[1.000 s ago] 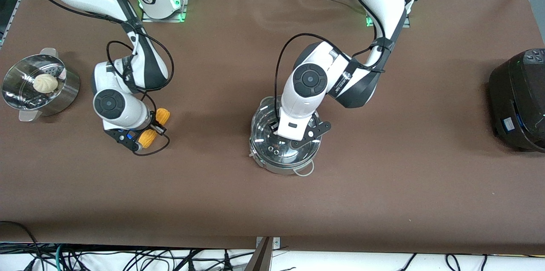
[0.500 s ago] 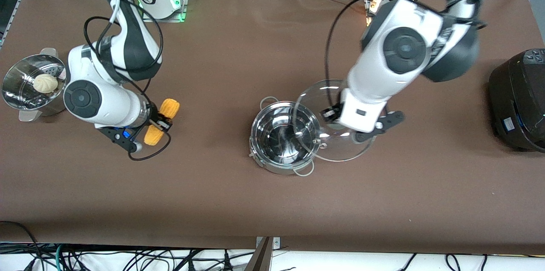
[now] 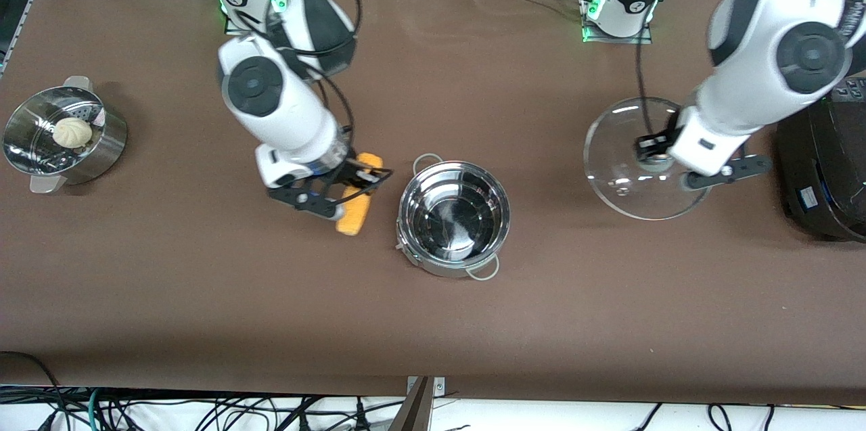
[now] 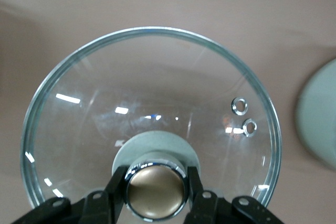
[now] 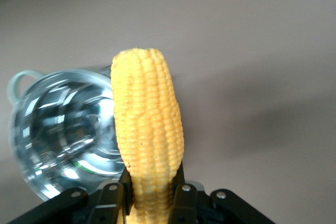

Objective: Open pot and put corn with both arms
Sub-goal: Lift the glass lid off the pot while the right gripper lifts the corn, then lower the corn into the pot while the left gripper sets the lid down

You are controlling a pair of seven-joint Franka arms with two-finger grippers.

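Pot (image 3: 453,216) is sitting open mid-surface, lid (image 3: 629,167) already off. Left pincer (image 3: 659,159) is clamped on the lid's tan knob (image 4: 156,187), holding it up over the surface between the pot and the black cooker (image 3: 822,167). Right pincer (image 3: 342,189) is clenched on the corn (image 3: 356,204), up in the air just beside the pot's rim on the right arm's side. So we're mid corn delivery, I'd say. Next it needs to get over the opening, lower, then let go.
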